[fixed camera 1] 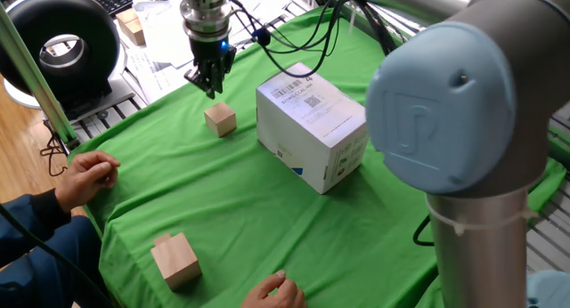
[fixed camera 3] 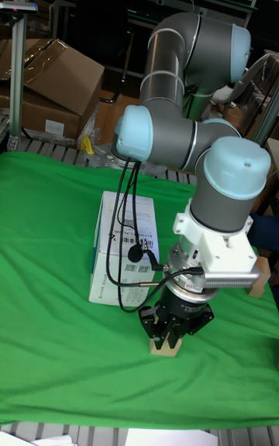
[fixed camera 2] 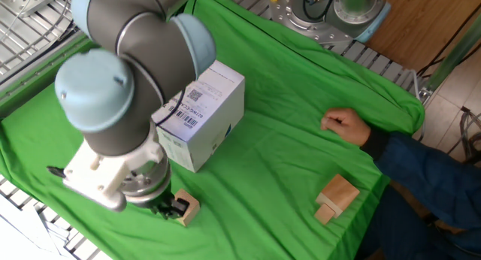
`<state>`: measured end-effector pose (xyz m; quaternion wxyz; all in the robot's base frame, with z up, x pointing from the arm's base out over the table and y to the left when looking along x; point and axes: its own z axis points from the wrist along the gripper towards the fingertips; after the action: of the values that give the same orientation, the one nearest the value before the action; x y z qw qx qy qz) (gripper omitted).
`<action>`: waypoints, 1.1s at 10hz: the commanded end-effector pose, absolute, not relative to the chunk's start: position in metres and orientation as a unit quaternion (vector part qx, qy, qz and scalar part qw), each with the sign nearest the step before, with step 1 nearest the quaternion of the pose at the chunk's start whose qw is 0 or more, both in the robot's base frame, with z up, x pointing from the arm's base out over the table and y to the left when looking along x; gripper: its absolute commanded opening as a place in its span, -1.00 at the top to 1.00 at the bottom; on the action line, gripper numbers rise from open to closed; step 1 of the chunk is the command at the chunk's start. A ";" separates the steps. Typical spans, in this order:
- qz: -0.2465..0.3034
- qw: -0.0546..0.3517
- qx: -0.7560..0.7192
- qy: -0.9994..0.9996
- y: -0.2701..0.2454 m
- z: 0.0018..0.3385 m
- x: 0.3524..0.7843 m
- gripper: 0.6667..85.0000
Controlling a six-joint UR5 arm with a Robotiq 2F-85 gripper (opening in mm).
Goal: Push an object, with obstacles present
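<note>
Cube (fixed camera 1: 220,119) just beside claw (fixed camera 1: 207,84) tips, apart; claw fingers drawn together.

Taller wooden block (fixed camera 1: 175,260) on green cloth (fixed camera 1: 232,210).

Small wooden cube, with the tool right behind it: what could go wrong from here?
1. The tool sits close behind the small cube, seemingly a little off its center; an off-center push could spin it aside.
2. The white box stands just beside the cube, so a drifting cube could bump it.
3. A person's hand rests on the green cloth well away from the cube.
</note>
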<state>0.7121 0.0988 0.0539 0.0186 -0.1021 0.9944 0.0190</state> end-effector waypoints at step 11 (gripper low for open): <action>0.021 0.025 -0.067 0.997 0.108 0.036 0.719 0.38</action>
<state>0.7244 0.1059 0.0412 0.0346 -0.0777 0.9962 0.0177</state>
